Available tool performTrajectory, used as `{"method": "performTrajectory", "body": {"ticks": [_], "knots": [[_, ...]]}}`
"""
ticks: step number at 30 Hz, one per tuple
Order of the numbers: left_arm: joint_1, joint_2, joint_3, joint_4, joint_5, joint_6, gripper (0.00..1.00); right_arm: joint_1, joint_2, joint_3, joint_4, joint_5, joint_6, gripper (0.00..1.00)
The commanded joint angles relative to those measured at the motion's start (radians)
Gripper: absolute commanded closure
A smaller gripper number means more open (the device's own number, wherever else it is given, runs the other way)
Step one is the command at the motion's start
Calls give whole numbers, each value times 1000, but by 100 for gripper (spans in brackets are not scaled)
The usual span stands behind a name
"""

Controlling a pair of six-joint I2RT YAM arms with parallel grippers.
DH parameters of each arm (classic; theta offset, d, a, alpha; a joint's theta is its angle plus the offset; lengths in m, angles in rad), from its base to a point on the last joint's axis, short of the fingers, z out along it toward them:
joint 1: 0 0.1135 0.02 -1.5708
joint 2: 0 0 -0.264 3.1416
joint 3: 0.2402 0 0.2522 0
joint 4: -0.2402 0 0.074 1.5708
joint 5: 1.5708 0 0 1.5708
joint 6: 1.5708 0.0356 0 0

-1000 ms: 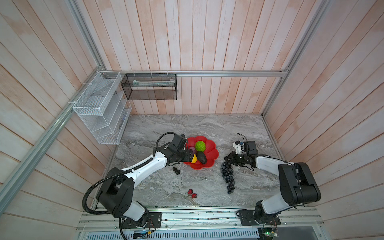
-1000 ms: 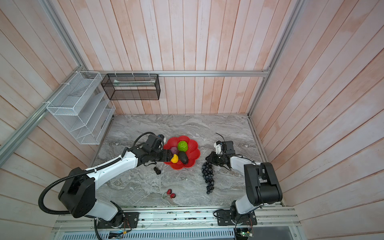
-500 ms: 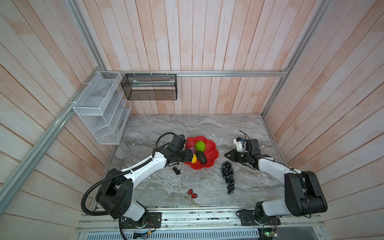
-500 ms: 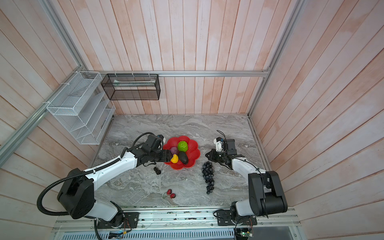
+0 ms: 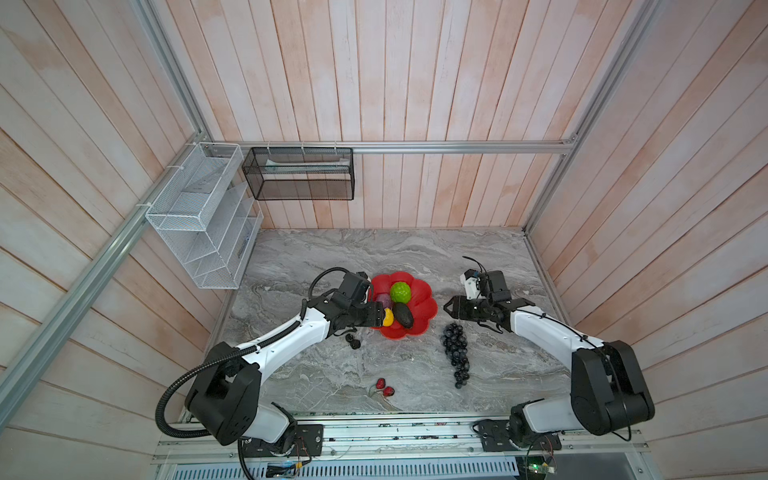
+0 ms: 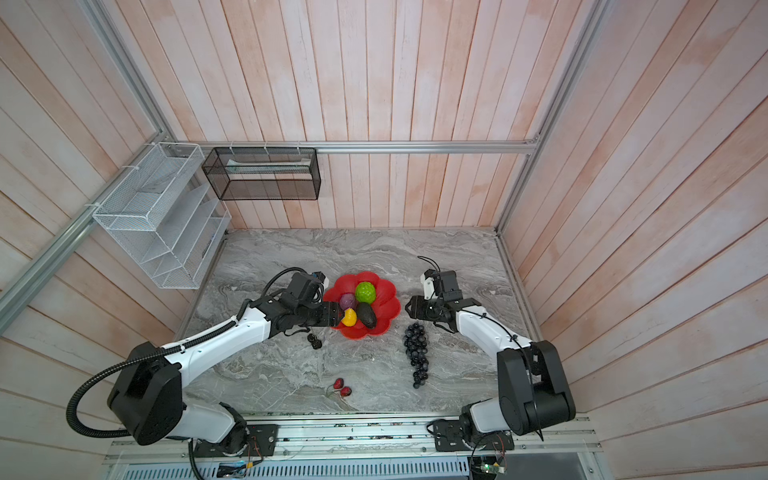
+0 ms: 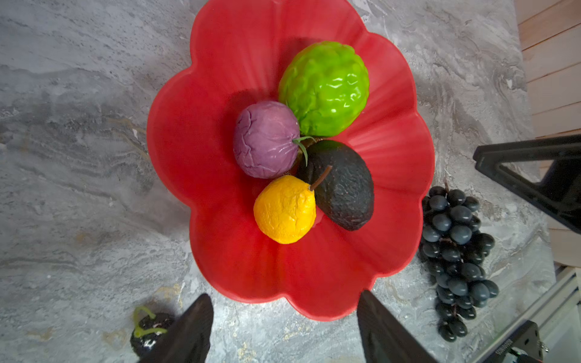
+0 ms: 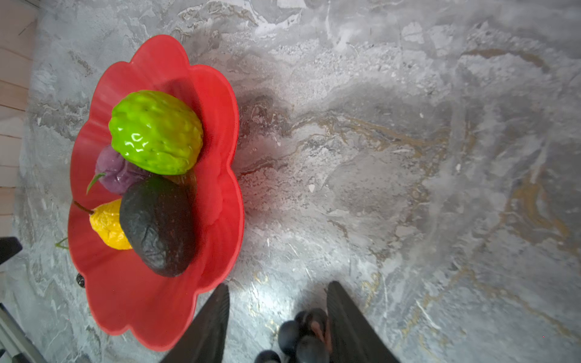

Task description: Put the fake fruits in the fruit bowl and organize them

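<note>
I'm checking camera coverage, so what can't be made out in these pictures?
Fruit bowl centre: hidden under the fruits, every view.
Grape bunch: right wrist view, cut off by the edge, partly behind the right gripper.
Small dark berries: left wrist view, partly behind the left gripper.
Strawberries: top views, too small for detail.

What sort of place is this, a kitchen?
Probably a robot test booth: plank walls in a metal frame, a left arm and right arm mounted on a rail, and fake fruit in a red bowl on a marble-look table.
</note>
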Motion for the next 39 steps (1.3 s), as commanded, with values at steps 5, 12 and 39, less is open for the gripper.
{"method": "performTrajectory", "body": {"ticks": [5, 12, 39], "knots": [[5, -54, -51, 48, 2, -15, 25, 81, 101, 57, -106, 169, -81, 44], [5, -86, -78, 65, -8, -13, 25, 149, 164, 96, -150, 288, -91, 52], [5, -92, -87, 79, -5, -22, 25, 143, 73, 20, -198, 411, -88, 100]]}}
